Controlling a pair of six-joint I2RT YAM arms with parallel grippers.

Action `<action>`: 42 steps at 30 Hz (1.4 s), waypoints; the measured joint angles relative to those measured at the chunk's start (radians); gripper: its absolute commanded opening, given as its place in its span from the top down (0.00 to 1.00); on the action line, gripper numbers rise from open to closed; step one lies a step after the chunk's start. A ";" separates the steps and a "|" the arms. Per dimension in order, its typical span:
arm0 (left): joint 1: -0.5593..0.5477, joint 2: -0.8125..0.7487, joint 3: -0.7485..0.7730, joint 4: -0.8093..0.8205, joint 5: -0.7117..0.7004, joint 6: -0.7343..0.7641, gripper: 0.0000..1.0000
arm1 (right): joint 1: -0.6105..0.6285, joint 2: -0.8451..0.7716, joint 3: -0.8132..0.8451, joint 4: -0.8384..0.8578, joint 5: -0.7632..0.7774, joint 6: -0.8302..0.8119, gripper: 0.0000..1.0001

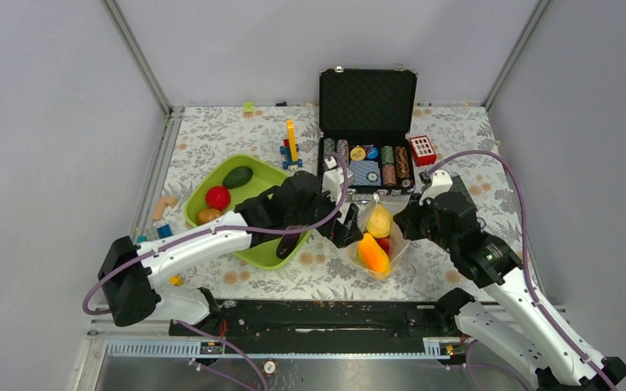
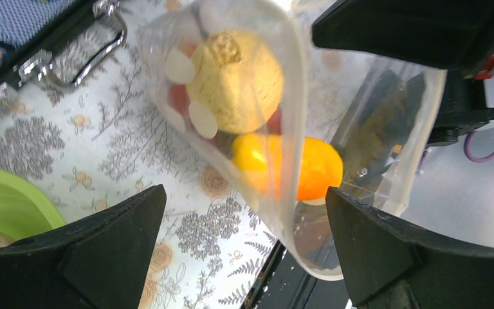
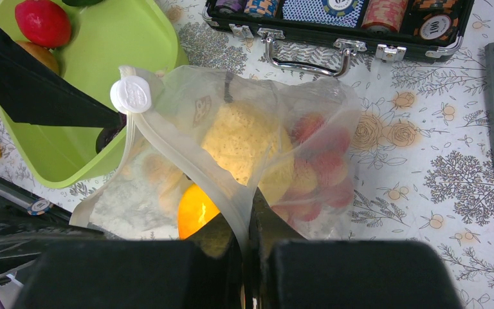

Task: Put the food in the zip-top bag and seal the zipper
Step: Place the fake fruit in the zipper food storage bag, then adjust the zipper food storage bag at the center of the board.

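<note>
At the left of the tabletop the lime-green tray (image 1: pixel 257 165) holds food that is not yet bagged: a dark green piece (image 1: pixel 238 177), a red piece (image 1: pixel 218 197) and an orange-brown one (image 1: pixel 208 216). Just right of it, the left tool (image 2: pixel 241 212) is spread wide and has hold of nothing, its fingers on either side of the zip-top bag (image 3: pixel 186 90) without touching it. The bag stands in the middle, in front of the black case (image 1: pixel 367 102). It already carries a lumpy yellow fruit (image 3: pixel 241 138), an orange piece (image 3: pixel 193 212) and red berries (image 3: pixel 325 167). On the right, the right tool (image 3: pixel 246 225) is clamped tight on the bag's zipper strip, with the white slider (image 3: pixel 131 95) at the far end of the strip.

We see the risk in that single pinch. The plastic is floppy, so a nudge from the left tool could tip the bag, fold its mouth shut or spill the fruit. If the strip slips free, the bag slumps.
</note>
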 measured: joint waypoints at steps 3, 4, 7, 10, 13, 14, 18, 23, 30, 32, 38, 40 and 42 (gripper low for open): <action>-0.014 0.000 -0.005 -0.008 -0.023 -0.025 0.26 | 0.000 0.005 0.000 0.000 0.000 0.000 0.95; -0.023 0.000 -0.005 -0.004 -0.031 -0.028 0.36 | 0.000 0.007 0.000 0.000 0.000 0.000 0.95; -0.055 0.000 -0.017 0.015 -0.045 -0.046 0.64 | 0.000 0.010 0.000 0.000 0.000 0.000 0.95; -0.076 0.006 -0.029 0.015 -0.050 -0.062 1.00 | 0.000 0.010 0.000 0.000 -0.001 0.000 0.95; -0.076 0.006 -0.032 0.013 -0.054 -0.078 1.00 | 0.000 0.010 0.000 0.001 -0.013 0.001 0.95; -0.076 0.006 -0.032 0.015 -0.054 -0.082 1.00 | 0.000 0.010 0.000 0.000 -0.020 0.001 0.94; -0.076 -0.011 -0.033 0.015 -0.053 -0.099 1.00 | 0.000 0.009 0.001 -0.003 -0.056 0.002 0.91; -0.076 -0.130 -0.033 -0.012 -0.051 -0.102 1.00 | 0.000 0.035 0.094 -0.134 -0.087 0.015 0.95; -0.076 -0.328 0.001 0.017 -0.060 -0.103 1.00 | 0.000 0.085 0.290 -0.301 -0.232 0.064 1.00; -0.076 -0.322 0.028 0.011 -0.087 -0.106 1.00 | 0.000 0.098 0.318 -0.315 -0.275 0.082 1.00; -0.076 -0.168 0.137 -0.021 -0.109 -0.119 1.00 | 0.000 0.220 0.375 -0.305 -0.330 0.154 1.00; -0.076 -0.133 0.136 -0.044 -0.122 -0.121 1.00 | 0.000 0.263 0.364 -0.289 -0.324 0.175 0.99; -0.076 -0.114 0.132 -0.071 -0.145 -0.121 1.00 | 0.000 0.297 0.339 -0.276 -0.301 0.192 0.93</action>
